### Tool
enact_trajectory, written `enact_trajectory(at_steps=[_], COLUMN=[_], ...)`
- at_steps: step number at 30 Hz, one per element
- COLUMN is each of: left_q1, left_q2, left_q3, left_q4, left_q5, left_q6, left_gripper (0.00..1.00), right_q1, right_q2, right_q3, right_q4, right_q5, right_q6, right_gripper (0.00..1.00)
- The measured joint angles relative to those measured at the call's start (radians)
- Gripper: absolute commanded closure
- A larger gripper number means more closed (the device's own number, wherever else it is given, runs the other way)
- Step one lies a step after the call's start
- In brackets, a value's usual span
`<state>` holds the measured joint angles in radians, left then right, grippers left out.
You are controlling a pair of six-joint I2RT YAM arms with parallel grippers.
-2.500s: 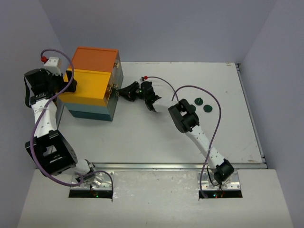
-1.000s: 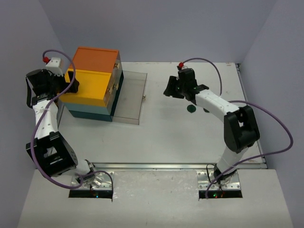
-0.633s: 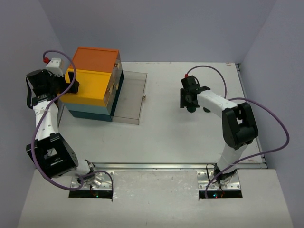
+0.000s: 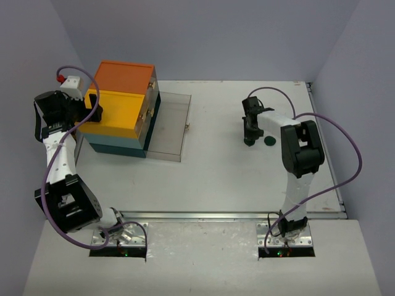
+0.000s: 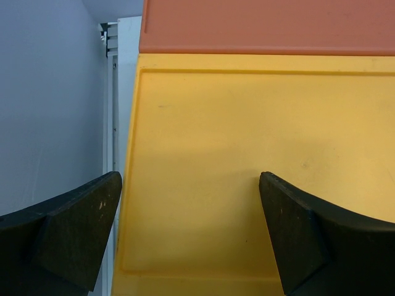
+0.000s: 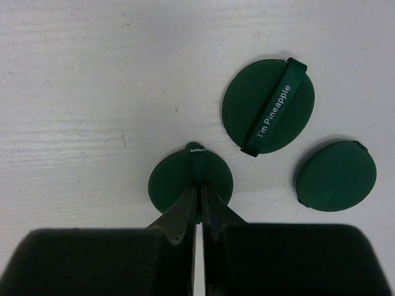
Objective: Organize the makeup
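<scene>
Dark green disc (image 6: 163,183) flat on white surface (image 4: 216,179), toward the far right. Round, so no long axis; strap end showing at the rim away from the wrist camera. Nipped at its middle by right end effector (image 6: 199,185), fingers closed tight. Near it, two more: labelled disc (image 6: 268,105), band slanting lower left to upper right, and plain disc (image 6: 336,176). Left end effector (image 5: 191,228) gaping wide, holding nothing, over yellow top of drawer box (image 4: 120,114). Pale lilac walls around.
</scene>
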<state>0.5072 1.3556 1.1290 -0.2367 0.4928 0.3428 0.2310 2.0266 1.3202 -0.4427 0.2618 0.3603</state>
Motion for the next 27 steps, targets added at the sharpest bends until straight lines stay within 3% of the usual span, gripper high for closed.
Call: enact_trajectory(at_steps=[5, 9, 13, 17, 22, 27], left_q1=[0.0, 0.0, 0.0, 0.0, -0.001, -0.003], left_q2=[0.0, 0.0, 0.0, 0.0, -0.001, -0.007], left_q3=[0.0, 0.0, 0.0, 0.0, 0.0, 0.0], left_q4=[0.0, 0.0, 0.0, 0.0, -0.001, -0.006], left_q5=[-0.001, -0.001, -0.001, -0.002, -0.004, -0.011], left_q6=[0.0, 0.0, 0.0, 0.0, 0.005, 0.021], left_gripper=[0.07, 0.07, 0.07, 0.07, 0.06, 0.06], right_q1=[0.001, 0.022, 0.159, 0.373, 0.567, 0.621], right_q2=[-0.02, -0.123, -0.285, -0.346, -0.211, 0.031], right_q3=[-0.037, -0.13, -0.158, -0.055, 0.162, 0.361], right_q4=[0.044, 0.085, 0.142, 0.249, 0.403, 0.393], right_q5=[-0.016, -0.025, -0.007, -0.039, -0.07, -0.087], right_q6=[-0.026, -0.06, -0.144, -0.202, -0.237, -0.233], right_gripper=[1.0, 1.0, 1.0, 1.0, 1.0, 1.0])
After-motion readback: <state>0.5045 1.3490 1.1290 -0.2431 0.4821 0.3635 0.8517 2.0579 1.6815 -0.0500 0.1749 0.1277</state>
